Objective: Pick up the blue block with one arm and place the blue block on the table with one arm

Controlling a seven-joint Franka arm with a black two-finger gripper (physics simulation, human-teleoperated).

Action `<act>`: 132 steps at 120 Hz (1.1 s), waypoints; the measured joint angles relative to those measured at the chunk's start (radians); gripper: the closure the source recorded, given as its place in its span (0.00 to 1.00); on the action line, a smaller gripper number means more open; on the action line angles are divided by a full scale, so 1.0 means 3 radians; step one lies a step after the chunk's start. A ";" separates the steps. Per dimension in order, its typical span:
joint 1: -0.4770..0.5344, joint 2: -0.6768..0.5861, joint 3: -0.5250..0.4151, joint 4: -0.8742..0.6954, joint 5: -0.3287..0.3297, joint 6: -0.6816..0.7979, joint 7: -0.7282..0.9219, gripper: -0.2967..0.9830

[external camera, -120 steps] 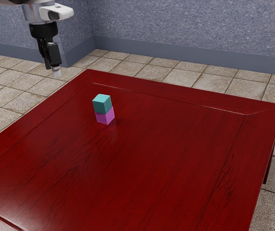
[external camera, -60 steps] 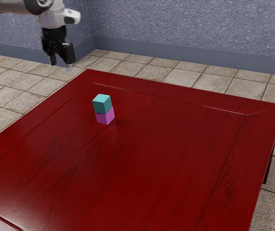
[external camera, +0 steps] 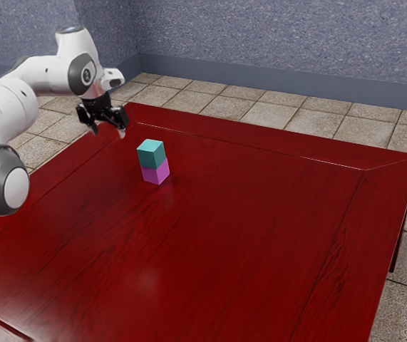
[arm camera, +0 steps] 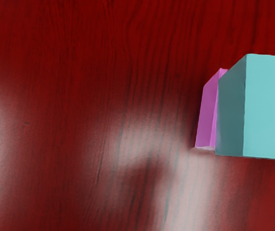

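In the exterior view my gripper [external camera: 108,131] hangs above the table's far left part, up and to the exterior view's left of the two blocks. Its two fingers stand apart with nothing between them. A blue-teal block [external camera: 151,154] rests on top of a magenta block [external camera: 155,172], which sits on the red table [external camera: 246,235]. In the wrist view the blue-teal block [arm camera: 268,107] looms large, with a side of the magenta block [arm camera: 208,113] visible beneath it. My gripper touches neither block.
The table's raised-looking border [external camera: 274,142] runs along its far side. Beyond it are floor tiles [external camera: 317,121] and a blue-grey wall [external camera: 281,43]. My arm [external camera: 11,107] spans the exterior view's left, partly over the table's edge.
My gripper has come down and toward the exterior view's right, nearer the blocks, and its fingers now appear wide apart. More of the arm has entered the view. Both blocks have stayed put.
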 joint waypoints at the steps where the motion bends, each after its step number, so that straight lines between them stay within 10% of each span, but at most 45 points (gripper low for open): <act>1: 0.0002 0.0031 0.0000 0.0033 -0.0004 0.0017 -0.0006 0.23; 65: -0.0068 0.0488 -0.0430 0.0398 -0.0035 0.0463 -0.0111 0.23; 92: -0.0180 0.0540 -0.0391 0.0402 0.0384 0.0555 -0.0078 0.23; 132: -0.0187 0.0536 -0.0420 0.0389 0.0432 0.0656 -0.0084 0.23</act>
